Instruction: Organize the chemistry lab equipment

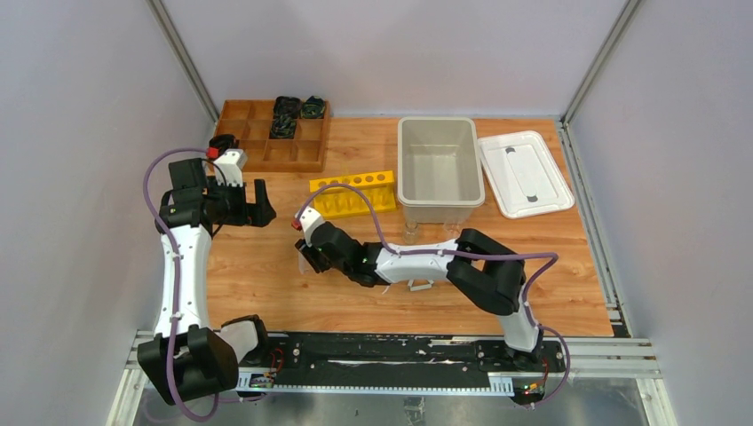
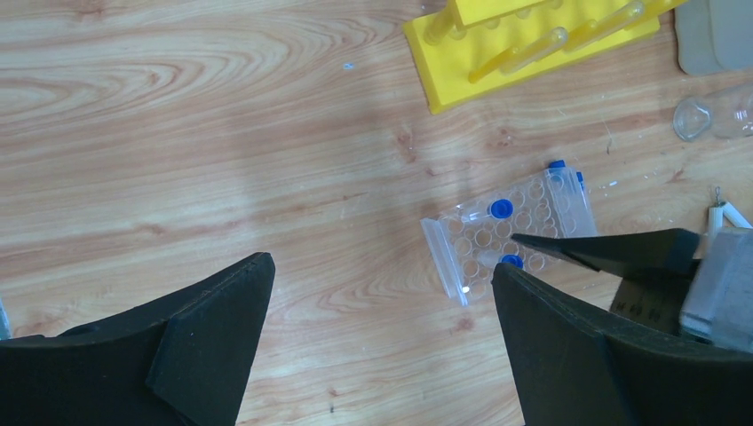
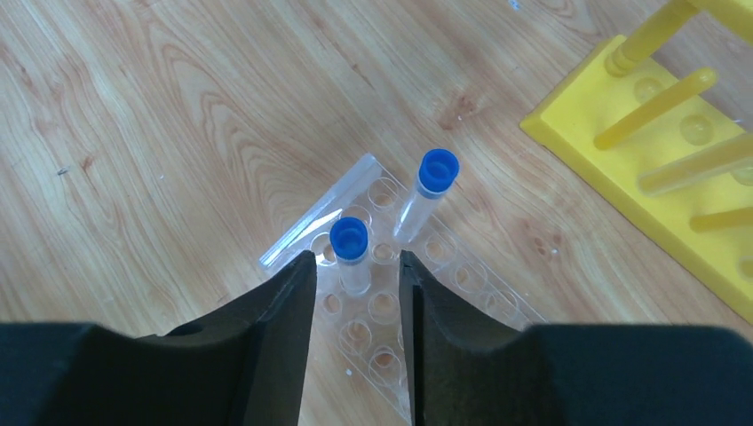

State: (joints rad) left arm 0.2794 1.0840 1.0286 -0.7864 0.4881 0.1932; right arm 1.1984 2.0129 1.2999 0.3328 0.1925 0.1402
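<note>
The clear plastic tube rack point(image 3: 462, 275) lies flat on the wood table, and also shows in the left wrist view point(image 2: 475, 238). Two blue-capped tubes stand in it, one point(image 3: 349, 253) just ahead of my right gripper point(image 3: 355, 275), the other point(image 3: 428, 188) farther off. The right jaws are apart, either side of the near tube without touching it. More capped tubes point(image 2: 568, 188) lie at the rack's far end. My left gripper point(image 2: 380, 271) is open and empty over bare wood, left of the rack. A clear beaker point(image 2: 708, 115) stands upright. A white triangle frame point(image 2: 724, 216) peeks past the right arm. The white dish is out of view.
The yellow six-hole rack point(image 1: 353, 193) stands behind the clear rack. A beige bin point(image 1: 439, 169) and its white lid point(image 1: 524, 173) are at the back right. A wooden compartment tray point(image 1: 271, 133) with black items sits at the back left.
</note>
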